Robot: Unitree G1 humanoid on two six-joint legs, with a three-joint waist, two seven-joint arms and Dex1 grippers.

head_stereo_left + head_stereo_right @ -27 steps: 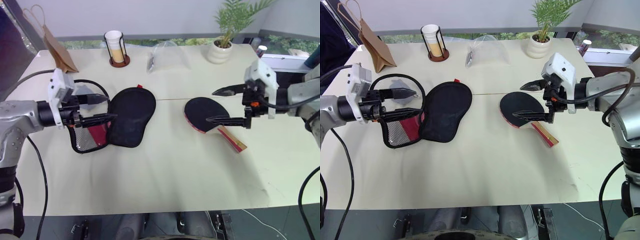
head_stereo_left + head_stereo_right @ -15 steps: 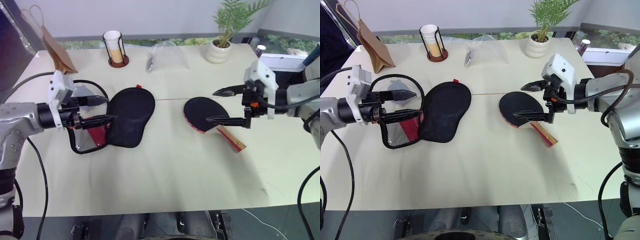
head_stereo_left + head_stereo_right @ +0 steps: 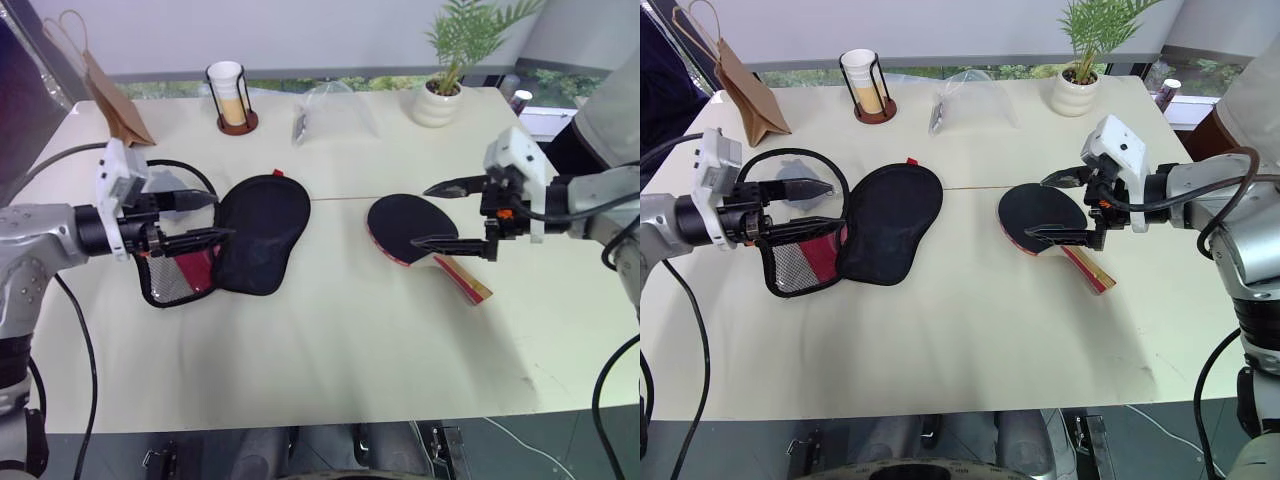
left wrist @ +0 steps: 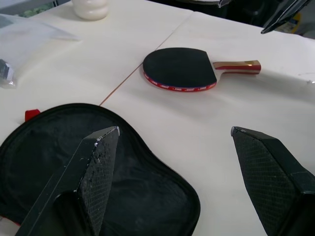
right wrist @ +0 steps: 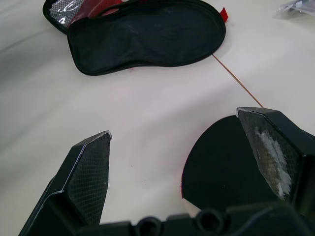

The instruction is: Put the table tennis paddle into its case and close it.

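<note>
1. Two grippers hang over the near half of the pale table (image 3: pixel 330 350), one on each side, and neither holds anything.
2. The left gripper (image 3: pixel 205 217) has its fingers spread wide, poised above the left part of the case (image 3: pixel 255 235) without touching it.
3. The case lies opened out flat left of centre; its black lining faces up, and its red and mesh half sits under the left gripper, edged by its own black rim (image 3: pixel 760 160).
4. The right gripper (image 3: pixel 432 214) also has its fingers wide apart, held above the paddle (image 3: pixel 410 228) and clear of it.
5. The paddle lies flat right of centre, black face up, red edge showing, with its handle (image 3: pixel 466 279) pointing toward the near right. It rests well apart from the case, outside it.
6. Along the far edge stand a brown paper bag (image 3: pixel 112 95), a cup in a wire holder (image 3: pixel 231 95), a clear plastic bag (image 3: pixel 335 112) and a potted plant (image 3: pixel 442 95).
</note>
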